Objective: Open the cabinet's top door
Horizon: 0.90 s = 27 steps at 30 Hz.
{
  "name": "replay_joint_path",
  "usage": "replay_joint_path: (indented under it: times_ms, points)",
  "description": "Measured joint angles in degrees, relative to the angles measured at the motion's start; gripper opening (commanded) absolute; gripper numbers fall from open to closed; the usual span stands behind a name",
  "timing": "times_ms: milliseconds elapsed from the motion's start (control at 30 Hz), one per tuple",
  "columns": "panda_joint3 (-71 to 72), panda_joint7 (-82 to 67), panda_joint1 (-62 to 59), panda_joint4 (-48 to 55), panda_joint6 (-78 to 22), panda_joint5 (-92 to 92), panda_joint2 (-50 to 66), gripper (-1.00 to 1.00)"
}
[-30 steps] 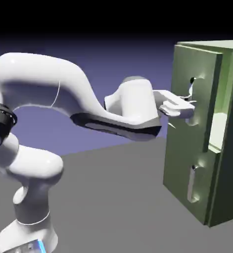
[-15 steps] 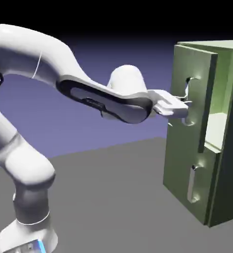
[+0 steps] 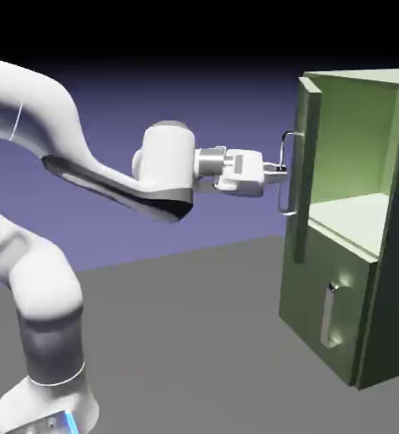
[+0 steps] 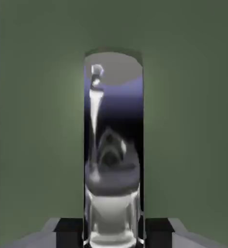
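Note:
The olive-green cabinet (image 3: 396,288) stands at the exterior view's right. Its top door (image 3: 307,169) is swung wide and shows almost edge-on, baring the pale green inside (image 3: 359,144). My gripper (image 3: 280,170) is shut on the door's vertical silver handle (image 3: 286,182) around mid-height. In the hand view the door panel (image 4: 38,126) fills the picture. Its shiny handle (image 4: 111,193) runs up the middle, pinched between my gripper (image 4: 113,228), whose grey fingertips (image 4: 67,226) show at the bottom edge.
The shorter lower door (image 3: 314,292) is closed, with its own silver handle (image 3: 329,314). A pale shelf (image 3: 355,216) divides the cabinet's inside. The white arm (image 3: 92,169) reaches in from the left above the grey table (image 3: 194,339).
The hand has drawn back to the left with the handle. The top door has swung from slightly ajar to wide open, and the upper inside now shows.

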Motion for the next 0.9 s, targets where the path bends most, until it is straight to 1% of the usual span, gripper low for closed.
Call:
replay_joint_path:
  times_ms: [233, 433, 633, 900]
  points:
    - [10.11, -6.47, 0.93, -2.37, -12.44, 17.49, -2.20, -1.00]
    - [20.25, -9.23, 2.56, -0.40, -26.64, 32.14, 0.10, -1.00]
    - [30.05, -9.27, 2.36, 5.69, -41.59, 43.46, 6.57, -1.00]
    - [41.50, -6.60, -0.94, 17.95, -61.51, 52.48, 19.22, -1.00]
